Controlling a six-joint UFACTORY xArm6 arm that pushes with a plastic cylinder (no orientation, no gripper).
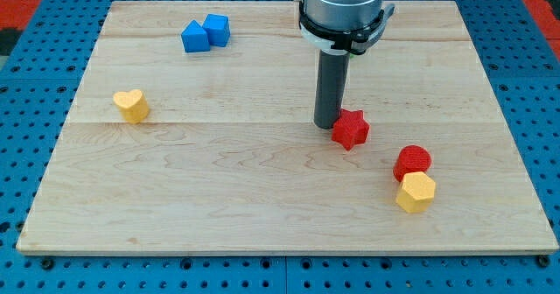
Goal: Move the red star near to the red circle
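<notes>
The red star [351, 129] lies on the wooden counter [262, 198] just to the view's right of my tip [328, 124], and the two look to be touching, the star's left points pressed against the foot of the dark rod. There is no claw on this arm, so nothing opens, closes or clamps; the rod only leans its lower end against the star's side.

Far to the view's left of my tip, and at nearly the same height in the view, sits a yellow heart block [131, 105], well apart from everything else. Up toward the view's top and still left of my tip are two blue blocks, a blue wedge-like block [194, 37] and a blue cube [216, 29], touching each other.

To the view's right of my tip and lower down, past the star, stands the red circle [412, 162], near the star but with bare wood between them. A yellow hexagon block [415, 192] sits just below the circle, touching it.
</notes>
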